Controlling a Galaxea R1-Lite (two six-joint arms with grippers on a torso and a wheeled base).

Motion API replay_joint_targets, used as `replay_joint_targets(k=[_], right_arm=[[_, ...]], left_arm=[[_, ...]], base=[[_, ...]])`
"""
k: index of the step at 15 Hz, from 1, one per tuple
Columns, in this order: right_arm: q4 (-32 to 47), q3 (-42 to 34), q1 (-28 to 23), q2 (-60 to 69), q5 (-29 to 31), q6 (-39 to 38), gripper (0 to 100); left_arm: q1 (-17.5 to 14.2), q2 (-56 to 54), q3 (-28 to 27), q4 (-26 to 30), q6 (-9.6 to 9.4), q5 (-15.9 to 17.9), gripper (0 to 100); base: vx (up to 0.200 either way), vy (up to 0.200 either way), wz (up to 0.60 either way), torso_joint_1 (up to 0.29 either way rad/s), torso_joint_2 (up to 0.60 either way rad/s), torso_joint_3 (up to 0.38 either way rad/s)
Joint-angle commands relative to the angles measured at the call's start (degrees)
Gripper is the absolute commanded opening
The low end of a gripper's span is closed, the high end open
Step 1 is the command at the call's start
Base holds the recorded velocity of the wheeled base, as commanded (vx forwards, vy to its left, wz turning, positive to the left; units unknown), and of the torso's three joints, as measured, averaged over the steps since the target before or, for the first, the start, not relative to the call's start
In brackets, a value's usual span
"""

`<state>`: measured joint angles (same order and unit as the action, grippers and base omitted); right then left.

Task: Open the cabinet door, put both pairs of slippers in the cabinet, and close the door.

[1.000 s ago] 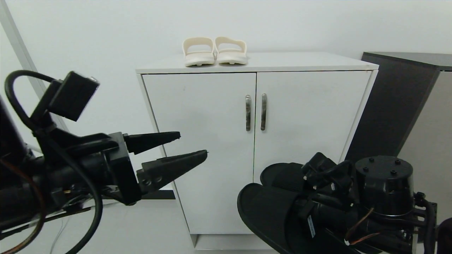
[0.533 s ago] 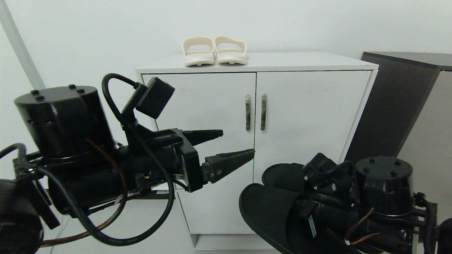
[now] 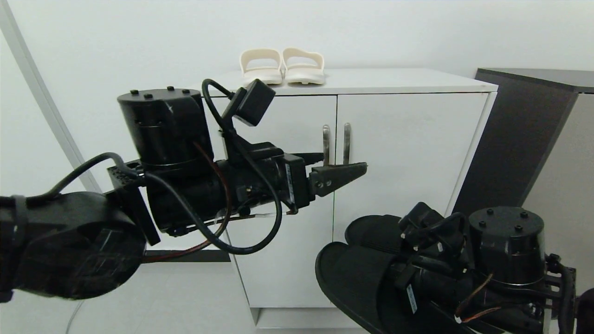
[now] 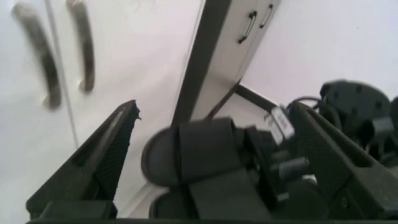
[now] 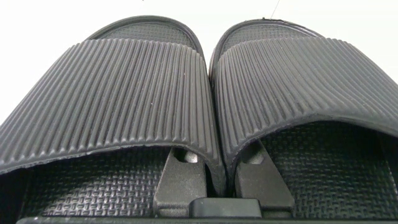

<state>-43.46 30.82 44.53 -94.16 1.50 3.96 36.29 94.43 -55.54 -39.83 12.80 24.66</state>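
Note:
The white cabinet [image 3: 399, 153] has both doors shut, with two metal handles [image 3: 346, 138] at the middle seam. My left gripper [image 3: 342, 161] is open, its fingertips right in front of the handles' lower ends; in the left wrist view the left gripper [image 4: 214, 107] has the handles [image 4: 38, 59] off to one side. A cream pair of slippers [image 3: 281, 66] rests on the cabinet top. My right gripper [image 3: 400, 265] is low in front of the right door, shut on the black pair of slippers [image 3: 352, 278]. The right gripper [image 5: 224, 180] pinches the black slippers' [image 5: 124, 93] two inner side walls together.
A dark cabinet [image 3: 524, 139] stands close against the white cabinet's right side. A white wall runs behind, and pale floor [image 3: 185, 301] lies to the left of the cabinet.
My left arm has swung to the right, bringing its open gripper from the left door to the handles. The right arm and black slippers have stayed put.

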Motion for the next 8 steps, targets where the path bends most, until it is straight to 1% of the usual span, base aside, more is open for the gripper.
replay_joint_targets(k=[1, 2, 3, 5, 6, 8], right_arm=[[-0.05, -0.32, 0.03, 0.03, -0.01, -0.01, 0], [-0.05, -0.41, -0.06, 0.03, -0.01, -0.01, 0], [-0.05, -0.32, 0.03, 0.03, -0.01, -0.01, 0], [-0.66, -0.41, -0.24, 0.12, -0.01, -0.01, 0], [-1.01, -0.41, -0.24, 0.03, -0.01, -0.01, 0], [-1.10, -0.41, -0.50, -0.23, -0.01, -0.09, 0]], left_arm=[[0.10, 3.57, -3.87, 0.72, 0.21, 1.44, 100], [0.10, 4.18, -5.72, 2.47, 0.38, 2.67, 100], [0.01, 4.80, -8.09, 4.41, 1.79, 4.34, 100], [-1.31, 5.85, -12.75, 5.46, 10.14, 8.39, 100], [-1.93, 7.26, -14.51, 5.55, 11.55, 9.09, 100], [-2.28, 10.60, -16.79, 5.46, 11.55, 8.82, 100]], base=[[0.000, 0.000, 0.00, 0.000, 0.00, 0.000], [0.000, 0.000, 0.00, 0.000, 0.00, 0.000], [0.000, 0.000, 0.00, 0.000, 0.00, 0.000], [0.000, 0.000, 0.00, 0.000, 0.00, 0.000], [0.000, 0.000, 0.00, 0.000, 0.00, 0.000], [0.000, 0.000, 0.00, 0.000, 0.00, 0.000]])
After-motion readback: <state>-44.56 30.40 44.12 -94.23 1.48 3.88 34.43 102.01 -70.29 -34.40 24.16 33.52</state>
